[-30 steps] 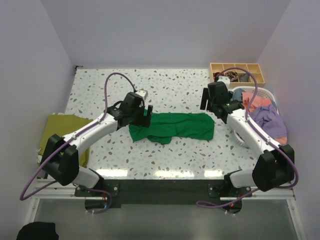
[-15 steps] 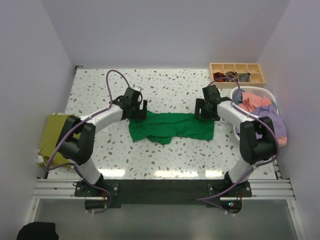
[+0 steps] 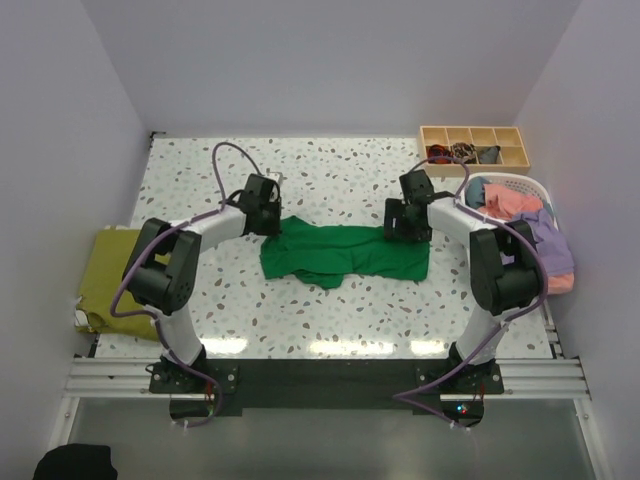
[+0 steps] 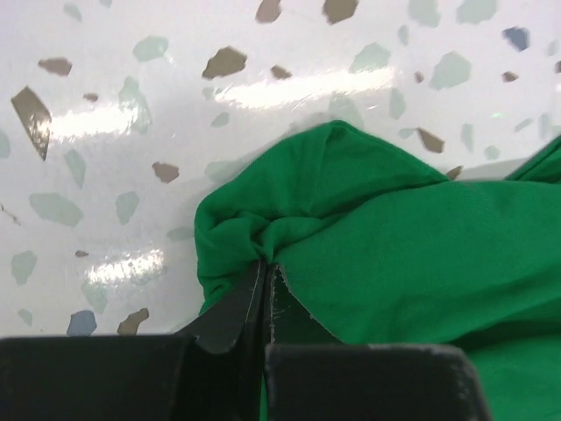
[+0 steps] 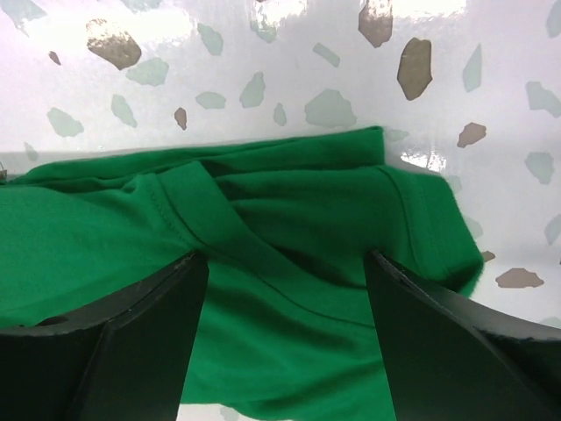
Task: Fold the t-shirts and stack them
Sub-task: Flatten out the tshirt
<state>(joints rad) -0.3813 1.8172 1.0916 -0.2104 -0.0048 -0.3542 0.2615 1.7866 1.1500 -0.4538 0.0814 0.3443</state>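
A bright green t-shirt lies crumpled and stretched sideways across the middle of the table. My left gripper is down at its far left corner. In the left wrist view that gripper is shut, with a bunched fold of the green t-shirt pinched between its tips. At the shirt's far right corner my right gripper is low over the cloth. Its jaws stand open and straddle a hemmed fold of the green t-shirt. An olive-yellow t-shirt lies folded at the table's left edge.
A white slatted basket at the right edge holds a coral-pink t-shirt and a lavender t-shirt. A wooden compartment tray with small dark fabric pieces sits at the back right. Grey walls enclose the table.
Both grippers came down onto the green t-shirt's far corners. The left gripper went from open to shut on the left corner. The right jaws narrowed a little.
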